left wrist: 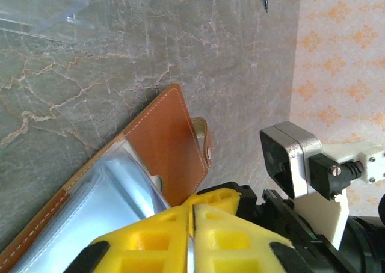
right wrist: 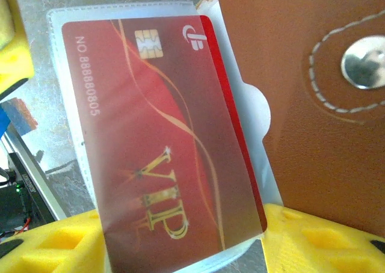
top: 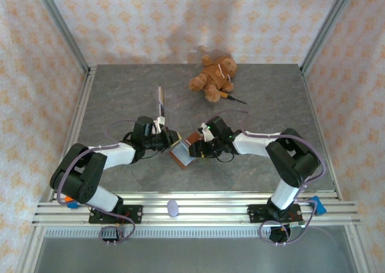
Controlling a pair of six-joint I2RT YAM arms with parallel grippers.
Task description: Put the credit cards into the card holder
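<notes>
Two arms meet over a brown card holder [top: 180, 156] at the middle of the grey counter [top: 271, 110].
The right tool [right wrist: 180, 246] grips a red VIP credit card [right wrist: 162, 134] by its long edges, most of the card's face hazed behind the holder's clear sleeve [right wrist: 120, 11]. The left tool [left wrist: 192, 225], fingers pressed together, hovers empty beside that sleeve. The snap flap [right wrist: 313, 104] lies just beside the sleeve mouth. Well behind, a teddy bear [top: 213, 77] lies beside an orange-handled screwdriver. A clear plastic stand [top: 161, 101] rises near the left arm.
</notes>
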